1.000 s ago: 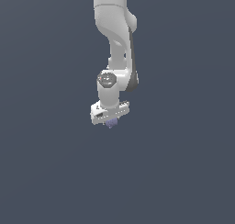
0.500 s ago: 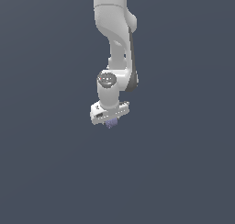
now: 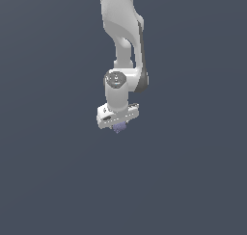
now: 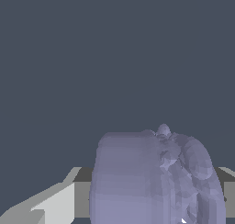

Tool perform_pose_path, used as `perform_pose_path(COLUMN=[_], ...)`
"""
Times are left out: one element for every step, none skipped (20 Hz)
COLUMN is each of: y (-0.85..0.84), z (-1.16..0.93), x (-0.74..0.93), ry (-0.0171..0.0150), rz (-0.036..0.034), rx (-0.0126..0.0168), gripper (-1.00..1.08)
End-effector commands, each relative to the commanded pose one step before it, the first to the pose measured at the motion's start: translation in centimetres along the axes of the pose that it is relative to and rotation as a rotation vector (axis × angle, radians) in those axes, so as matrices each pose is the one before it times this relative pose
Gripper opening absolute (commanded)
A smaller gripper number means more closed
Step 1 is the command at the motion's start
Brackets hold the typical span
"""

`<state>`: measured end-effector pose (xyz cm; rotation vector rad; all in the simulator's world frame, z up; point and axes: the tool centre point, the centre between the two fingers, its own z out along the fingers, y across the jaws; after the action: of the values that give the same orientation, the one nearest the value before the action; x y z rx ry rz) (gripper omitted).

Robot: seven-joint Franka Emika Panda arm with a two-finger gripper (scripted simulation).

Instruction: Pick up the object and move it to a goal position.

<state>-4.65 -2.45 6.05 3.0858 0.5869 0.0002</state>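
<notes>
The white arm (image 3: 123, 41) came down from the top of the exterior view, its upper link bending into a narrower forearm with a dark band on the exterior view's right. Below that, a rounded wrist joint (image 3: 116, 80) faced the camera, and the hand pointed straight down, its crossbar slightly tilted, higher toward the exterior view's right. The gripper (image 3: 118, 127) hung under the crossbar, closed around the object (image 3: 118, 128), a small lavender lumpy blob of which only a little showed beneath the hand. In the wrist view the object (image 4: 156, 182) filled the near foreground, bumpy on one side and smoother on the other, with grey gripper parts (image 4: 55, 204) beside it. Plain dark grey-blue lay all around.
</notes>
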Motion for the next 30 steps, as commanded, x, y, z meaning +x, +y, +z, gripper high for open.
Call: perform_pose_path(y=[-0.710,-0.337,-0.362,-0.387,-0.449,-0.434,-0.457,-0.479,-0.499,-0.512,-0.521,-0.527,-0.530,-0.526,-0.521,-0.549,-0.513,-0.509,-0.506,-0.502,-0.499,-0.495,-0.492,-0.488,-0.484,-0.479,-0.435,-0.442,-0.423,-0.406], z=[-1.396,-0.663,-0.715,-0.765,-0.795,-0.861,-0.907,-0.953,-0.993,-1.022,-1.041,-1.055,-1.061,-1.055,-1.046,-1.022,-1.031,-1.024,-1.017,-1.010,-1.004,-0.997,-0.990,-0.983,-0.975,-0.965,-0.916,-0.889,-0.852,-0.817], x=[0.486,0.219,0.236,0.253,0.287,0.285,0.301,0.316,0.330,0.341,0.348,0.353,0.357,0.356,0.355,0.368,0.353,0.352,0.352,0.351,0.351,0.351,0.351,0.351,0.351,0.350,0.343,0.327,0.316,0.306], ry=[0.00106,0.00000,0.00000,0.00000,-0.00056,0.00000,0.00000,0.00000,0.00000,0.00000,0.00000,0.00000,0.00000,0.00000,0.00000,-0.00039,0.00000,0.00000,0.00000,0.00000,0.00000,0.00000,0.00000,0.00000,0.00000,0.00000,-0.00011,0.00000,0.00000,0.00000], rz=[-0.00070,0.00000,0.00000,0.00000,-0.00061,0.00000,0.00000,0.00000,0.00000,0.00000,0.00000,0.00000,0.00000,0.00000,0.00000,-0.00044,0.00000,0.00000,0.00000,0.00000,0.00000,0.00000,0.00000,0.00000,0.00000,0.00000,0.00009,0.00000,0.00000,0.00000], rx=[-0.00039,0.00000,0.00000,0.00000,-0.00052,0.00000,0.00000,0.00000,0.00000,0.00000,0.00000,0.00000,0.00000,0.00000,0.00000,-0.00036,0.00000,0.00000,0.00000,0.00000,0.00000,0.00000,0.00000,0.00000,0.00000,0.00000,0.00068,0.00000,0.00000,0.00000], gripper=[-1.00,-1.00,-1.00,-1.00,-1.00,-1.00,-1.00,-1.00,-1.00,-1.00,-1.00,-1.00,-1.00,-1.00,-1.00,-1.00,-1.00,-1.00,-1.00,-1.00,-1.00,-1.00,-1.00,-1.00,-1.00,-1.00,-1.00,-1.00,-1.00,-1.00])
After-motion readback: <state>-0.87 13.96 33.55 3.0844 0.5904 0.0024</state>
